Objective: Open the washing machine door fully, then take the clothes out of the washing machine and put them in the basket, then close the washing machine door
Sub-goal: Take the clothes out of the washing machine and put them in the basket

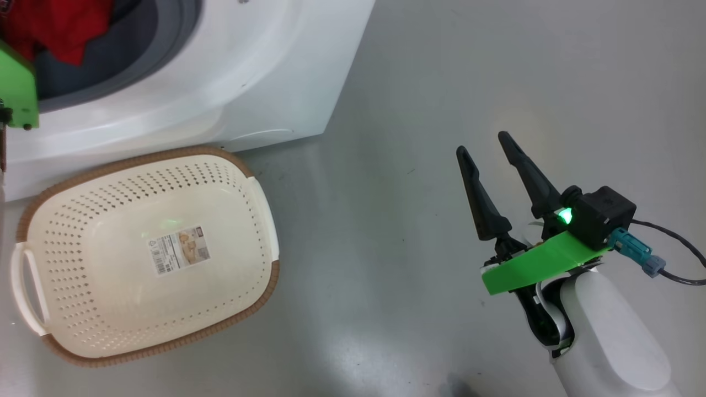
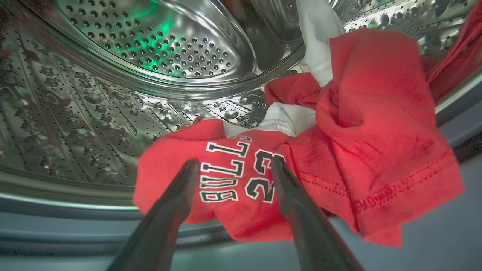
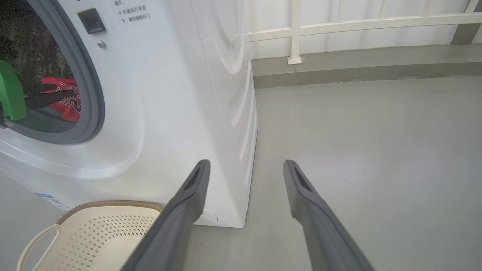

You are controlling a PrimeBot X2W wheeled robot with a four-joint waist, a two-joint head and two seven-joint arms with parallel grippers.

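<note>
Fronting the washing machine (image 1: 287,66): empty basket (image 1: 77,220)

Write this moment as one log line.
left pincer open, facing red number-23 jersey at steel drum mouth | right pincer open | cream perforated basket empty

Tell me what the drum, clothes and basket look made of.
Drum: polished metal, probably stainless steel, given mirror reflections and punched holes.
Clothes: soft matte red fabric, judging by folds and stitched hem.
Basket: cream plastic, faintly glossy, perforated; brown rim looks woven, perhaps moulded.
</note>
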